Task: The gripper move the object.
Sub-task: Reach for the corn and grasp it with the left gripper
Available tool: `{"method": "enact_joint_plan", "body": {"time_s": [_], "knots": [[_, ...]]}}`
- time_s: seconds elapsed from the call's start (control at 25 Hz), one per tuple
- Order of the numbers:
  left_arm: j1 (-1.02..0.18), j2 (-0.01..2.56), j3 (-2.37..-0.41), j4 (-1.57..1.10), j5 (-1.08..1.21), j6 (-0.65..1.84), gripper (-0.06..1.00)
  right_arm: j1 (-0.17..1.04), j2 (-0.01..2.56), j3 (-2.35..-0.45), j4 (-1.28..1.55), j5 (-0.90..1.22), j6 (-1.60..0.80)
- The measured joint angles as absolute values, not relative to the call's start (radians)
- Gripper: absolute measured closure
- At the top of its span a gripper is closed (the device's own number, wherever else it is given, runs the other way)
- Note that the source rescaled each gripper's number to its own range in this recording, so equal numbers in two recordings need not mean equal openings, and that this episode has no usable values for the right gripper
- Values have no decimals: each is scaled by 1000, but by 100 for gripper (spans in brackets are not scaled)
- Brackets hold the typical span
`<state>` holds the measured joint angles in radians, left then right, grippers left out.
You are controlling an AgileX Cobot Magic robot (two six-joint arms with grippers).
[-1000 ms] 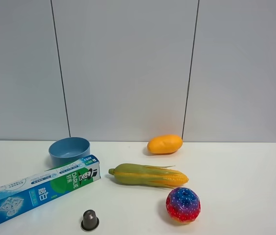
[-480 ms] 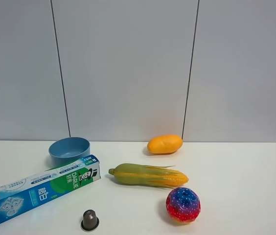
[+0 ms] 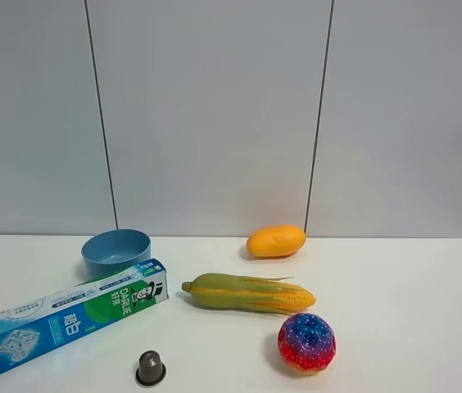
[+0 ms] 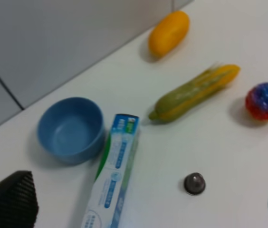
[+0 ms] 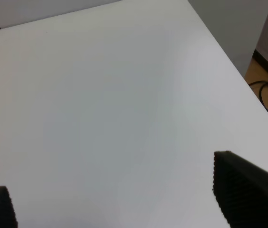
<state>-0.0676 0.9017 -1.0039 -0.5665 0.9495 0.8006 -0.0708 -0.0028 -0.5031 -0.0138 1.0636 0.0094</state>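
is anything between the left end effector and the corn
Nothing covers the corn. The open left end effector hangs above the table. The toothpaste box and a small grey capsule lie nearer to it than the corn, so a low approach could clip them.

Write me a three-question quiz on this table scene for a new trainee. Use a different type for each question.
1. True or false: the mango lies inside the blue bowl.
2. Which thing lies nearest the yellow tip of the corn? A) the multicoloured ball B) the blue bowl C) the grey capsule
3. Fill in the blank: in the left wrist view, the left tool is ___ (open or shut), with nothing between its fingers.

Key: 1 false; 2 A; 3 open.
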Motion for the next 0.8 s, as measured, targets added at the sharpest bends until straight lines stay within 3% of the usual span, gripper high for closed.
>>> {"method": "enact_joint_plan", "body": {"time_s": [0.36,0.8], "knots": [[-277,1188,-1174,-545,923,810,-6,-71,-3,-503,-14,1064,9],[-467,1518,-1319,-252,857,815,-6,-71,-3,-503,-14,1064,9]]}}
